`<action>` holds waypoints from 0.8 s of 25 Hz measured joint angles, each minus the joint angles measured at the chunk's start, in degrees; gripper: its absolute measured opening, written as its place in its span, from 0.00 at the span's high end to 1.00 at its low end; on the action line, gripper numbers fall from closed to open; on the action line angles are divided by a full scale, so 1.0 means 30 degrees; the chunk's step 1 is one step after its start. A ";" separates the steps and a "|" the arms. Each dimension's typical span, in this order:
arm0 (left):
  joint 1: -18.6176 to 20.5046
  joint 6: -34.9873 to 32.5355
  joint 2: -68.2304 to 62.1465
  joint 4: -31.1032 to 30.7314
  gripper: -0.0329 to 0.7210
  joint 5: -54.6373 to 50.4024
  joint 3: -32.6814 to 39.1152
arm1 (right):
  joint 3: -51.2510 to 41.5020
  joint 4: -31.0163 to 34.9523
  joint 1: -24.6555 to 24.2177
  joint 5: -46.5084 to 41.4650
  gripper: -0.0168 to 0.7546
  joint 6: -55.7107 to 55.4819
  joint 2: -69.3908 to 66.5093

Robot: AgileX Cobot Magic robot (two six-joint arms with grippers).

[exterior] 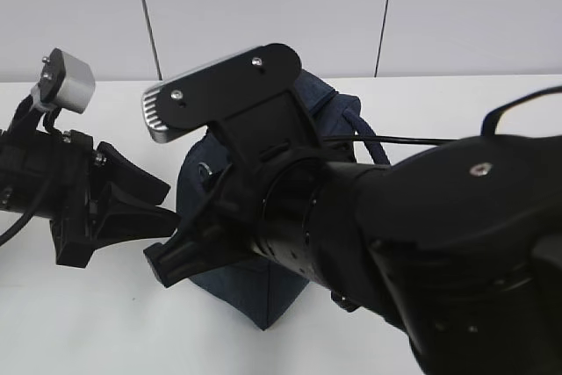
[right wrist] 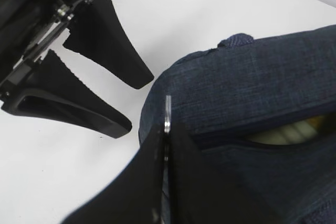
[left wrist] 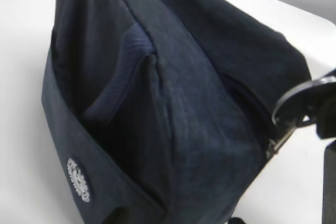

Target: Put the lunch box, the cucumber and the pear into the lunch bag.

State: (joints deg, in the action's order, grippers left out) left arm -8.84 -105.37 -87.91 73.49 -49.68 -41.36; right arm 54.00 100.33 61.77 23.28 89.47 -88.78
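Note:
The dark navy lunch bag (exterior: 263, 296) stands mid-table, mostly hidden behind my right arm. It fills the left wrist view (left wrist: 173, 103). My right gripper (right wrist: 167, 132) is shut on the bag's metal ring pull (right wrist: 168, 109) at the bag's left end. The ring also shows in the left wrist view (left wrist: 300, 95). The zipper has a narrow open gap, and something pale yellow-green (right wrist: 294, 129) shows inside; I cannot tell what it is. My left gripper (right wrist: 135, 104) is open and empty, just left of the bag, apart from it. No lunch box, cucumber or pear shows outside the bag.
The white table (exterior: 79, 322) runs to a grey panelled wall (exterior: 263, 6) at the back. The bag's rope handle (exterior: 373, 142) loops behind my right arm. The right arm (exterior: 421, 217) blocks much of the exterior view.

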 joint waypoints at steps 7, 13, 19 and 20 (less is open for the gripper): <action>-0.0553 -0.0985 0.0000 0.0733 0.50 0.0110 0.0000 | 0.0171 0.0658 0.0000 0.0045 0.98 0.0628 0.0009; -0.2180 -0.1438 -0.0391 0.1892 0.57 0.1732 0.0000 | 0.0171 0.0701 0.0000 0.0045 0.98 0.0671 0.0040; -0.2324 -0.1541 -0.0780 0.2735 0.92 0.2201 0.0000 | 0.0691 0.0875 -0.0050 0.0841 0.98 0.1588 0.0040; -0.2324 -0.1541 -0.0780 0.2733 0.93 0.2218 0.0000 | 0.0882 0.1057 -0.0214 0.0984 0.98 0.1861 0.0040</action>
State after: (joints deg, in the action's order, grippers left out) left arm -15.81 -110.00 -90.25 81.69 -43.03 -41.36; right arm 56.65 103.51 61.13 26.23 95.05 -88.66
